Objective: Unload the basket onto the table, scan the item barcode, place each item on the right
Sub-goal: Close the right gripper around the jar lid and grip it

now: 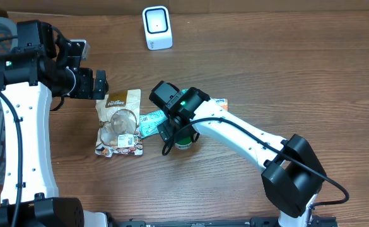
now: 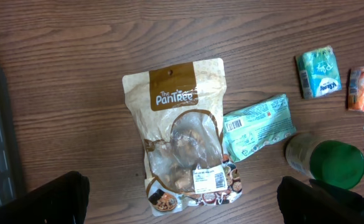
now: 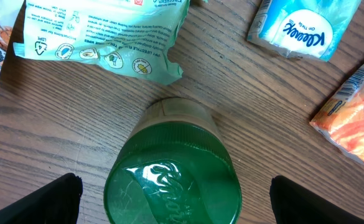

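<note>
The right end effector (image 3: 173, 186) hangs with jaws spread wide over a green-lidded jar (image 3: 172, 155). The jar stands upright on the wooden counter (image 3: 244, 93) directly beneath it, between the two dark fingers (image 3: 45, 199) and clear of both. Ahead of that end effector to its left lies a mint-green packet (image 3: 101, 31), ahead to its right a Kleenex tissue pack (image 3: 303, 25), and further right an orange packet (image 3: 356, 118). The left end effector (image 2: 182, 186), equally wide and holding nothing, is above a PanTree pouch (image 2: 178, 143) lying flat below it, white barcode label (image 2: 208, 180) up. A white scanner (image 1: 157, 27) stands well beyond both end effectors.
</note>
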